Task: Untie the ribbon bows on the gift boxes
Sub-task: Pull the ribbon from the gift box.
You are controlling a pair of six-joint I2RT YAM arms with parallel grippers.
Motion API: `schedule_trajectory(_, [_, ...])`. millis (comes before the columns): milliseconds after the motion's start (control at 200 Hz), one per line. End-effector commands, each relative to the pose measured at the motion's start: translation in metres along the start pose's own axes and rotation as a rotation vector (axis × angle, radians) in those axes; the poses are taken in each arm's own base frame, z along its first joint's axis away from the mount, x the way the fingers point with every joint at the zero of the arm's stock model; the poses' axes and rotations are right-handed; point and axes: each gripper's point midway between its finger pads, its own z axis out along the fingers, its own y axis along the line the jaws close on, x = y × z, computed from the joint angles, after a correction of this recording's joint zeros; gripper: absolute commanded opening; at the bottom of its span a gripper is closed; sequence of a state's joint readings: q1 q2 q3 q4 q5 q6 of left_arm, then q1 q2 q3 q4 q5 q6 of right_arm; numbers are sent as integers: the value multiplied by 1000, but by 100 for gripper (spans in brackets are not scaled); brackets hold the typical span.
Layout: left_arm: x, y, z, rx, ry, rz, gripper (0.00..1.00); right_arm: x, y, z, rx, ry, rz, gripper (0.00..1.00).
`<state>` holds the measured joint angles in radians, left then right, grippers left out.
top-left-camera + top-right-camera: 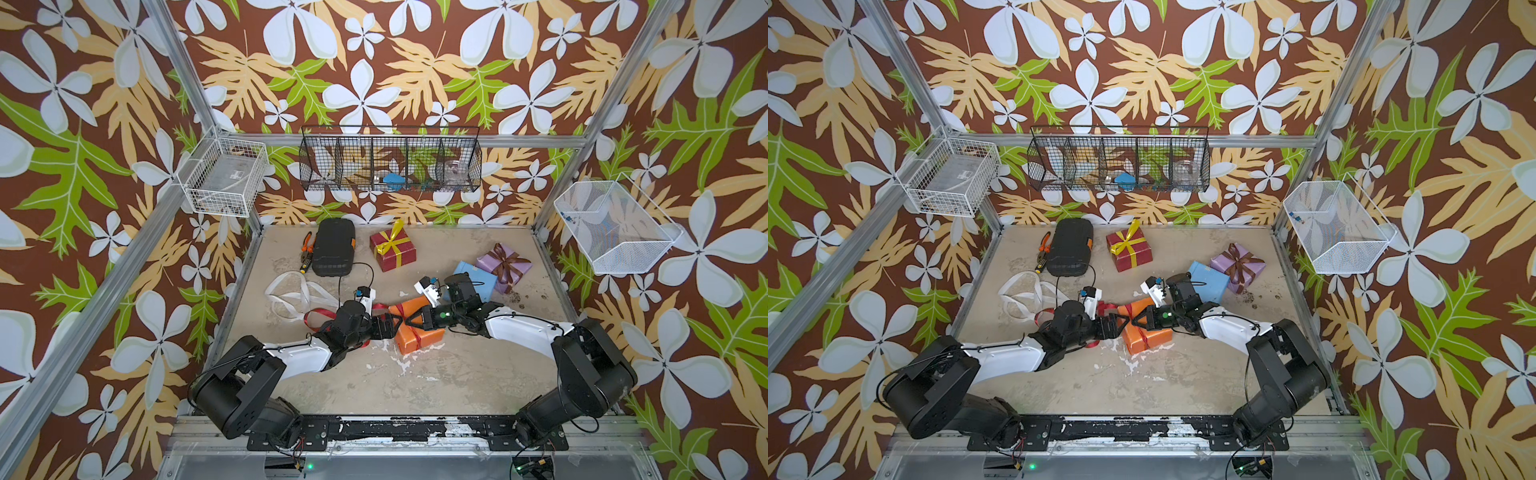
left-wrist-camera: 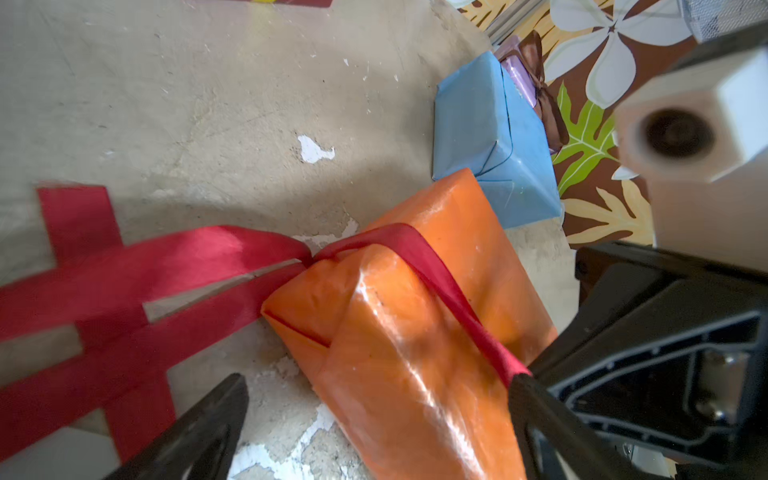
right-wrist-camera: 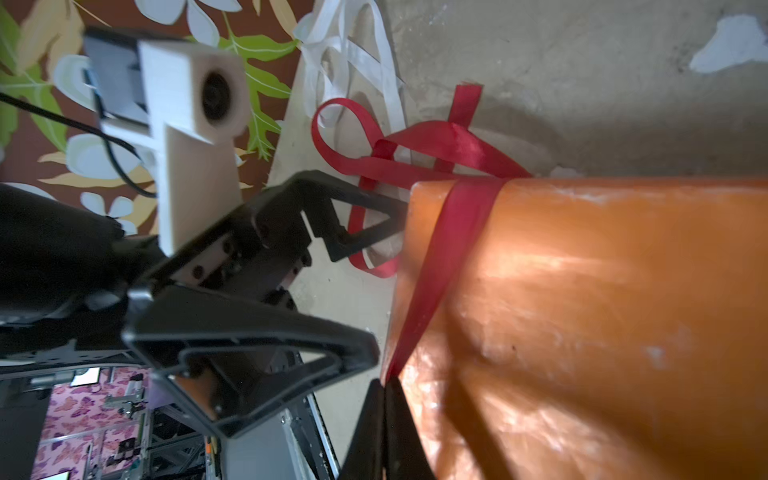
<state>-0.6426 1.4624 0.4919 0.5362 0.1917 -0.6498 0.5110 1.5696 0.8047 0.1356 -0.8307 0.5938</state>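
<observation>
No words, brand names or numbers can be read anywhere in these views. The light blue box (image 1: 476, 279) carries a small gold mark on its top in both top views, too small to tell what it says. A pale sheet in the white wire basket (image 1: 224, 176) has a dark label, also too small to read.

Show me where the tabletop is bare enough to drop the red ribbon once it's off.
Widest bare patch: the near strip between the two arm bases, in front of the orange box. A smaller one lies between the dark red box and the orange box. Crowded: the white ribbon and black case on the left side, blue box and lilac box on the right.
</observation>
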Motion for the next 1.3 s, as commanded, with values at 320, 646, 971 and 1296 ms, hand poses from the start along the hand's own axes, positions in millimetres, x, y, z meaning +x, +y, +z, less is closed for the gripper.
schedule_trajectory(320, [-7, 2, 24, -52, 36, 24, 100, -8, 15, -7, -101, -31, -17, 0])
schedule_trajectory(646, [-4, 13, 32, -88, 37, 19, 100, 7, -10, -5, 12, 6, -43, 30])
schedule_trajectory(971, [-1, 7, 39, -45, 58, 16, 100, 13, -23, -13, 117, 10, -128, 50])
schedule_trajectory(1296, [-5, -9, 36, 37, 42, 29, 100, 24, -27, -5, 61, 33, -122, 49])
